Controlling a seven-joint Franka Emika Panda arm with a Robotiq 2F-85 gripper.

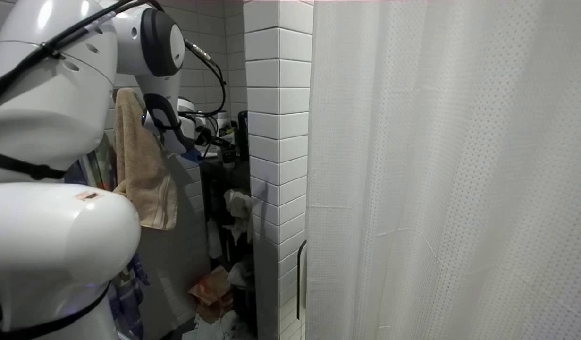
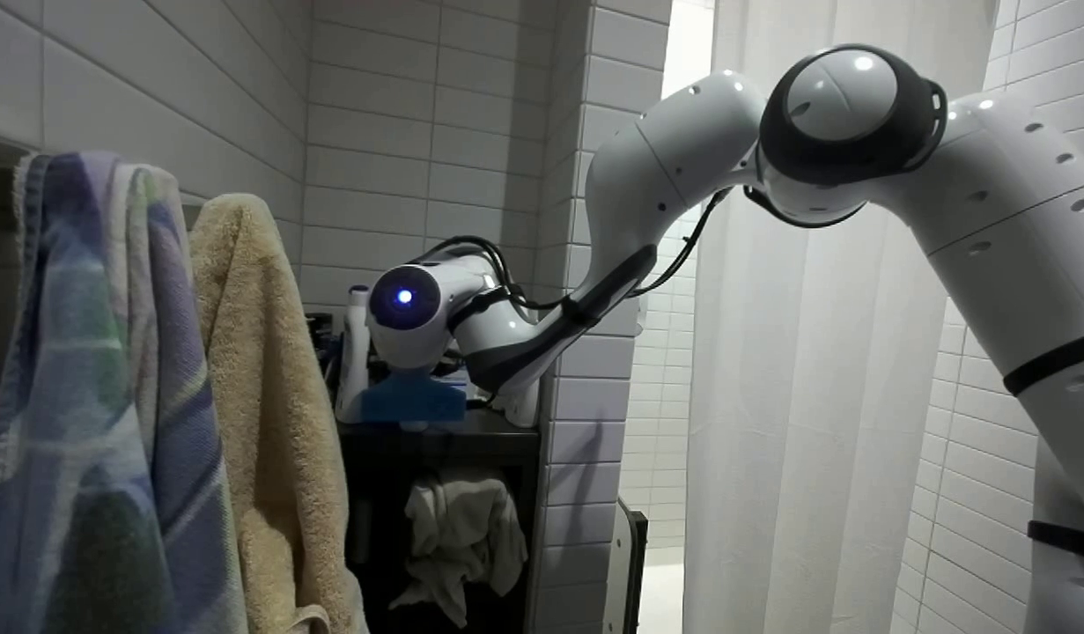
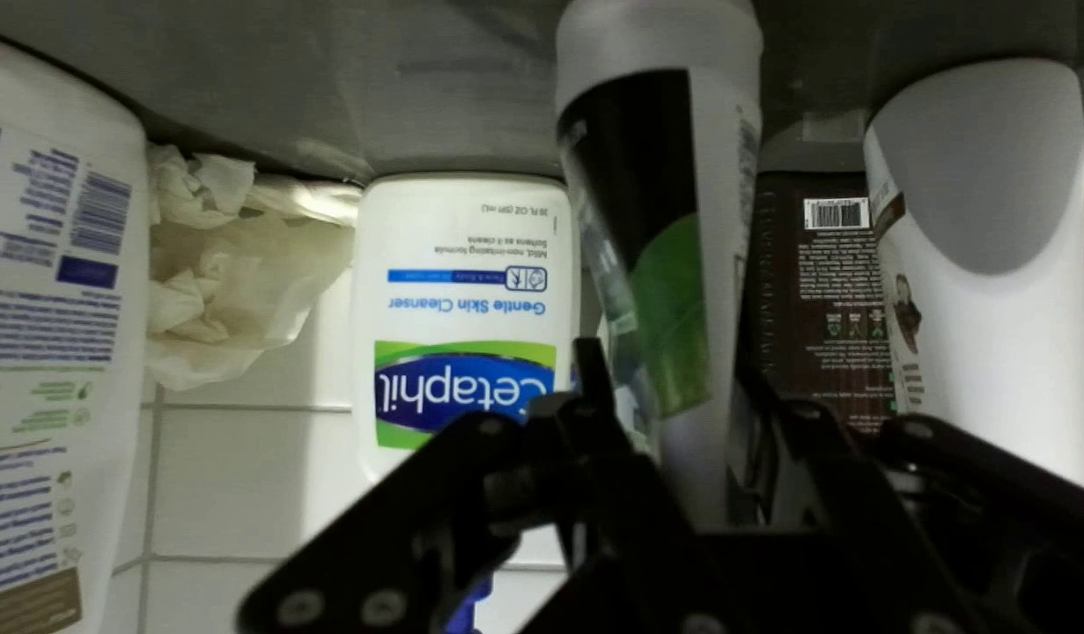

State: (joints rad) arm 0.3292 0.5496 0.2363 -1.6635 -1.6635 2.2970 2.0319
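This is a bathroom, by all appearances in a home. A pale shower curtain (image 1: 436, 165) hangs beside a white-tiled pillar (image 1: 295, 101), and mismatched towels (image 2: 269, 396) (one plain tan, another patterned in blue and green) hang along a tiled wall (image 2: 172, 106). In the wrist view, toiletry bottles (image 3: 982, 352) stand along a dark shelf (image 3: 462, 106), among them a skin cleanser (image 3: 467, 308) with its name printed on the front.

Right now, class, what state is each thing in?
Black-and-green-labelled bottle: between the jaws
Gripper: astride that bottle; grip unclear
Cetaphil bottle: standing upright
Tan towel: hanging
Patterned towel: hanging
White cloth: rumpled
Shower curtain: hanging in folds
Paper bag: crumpled
Round blue light: lit
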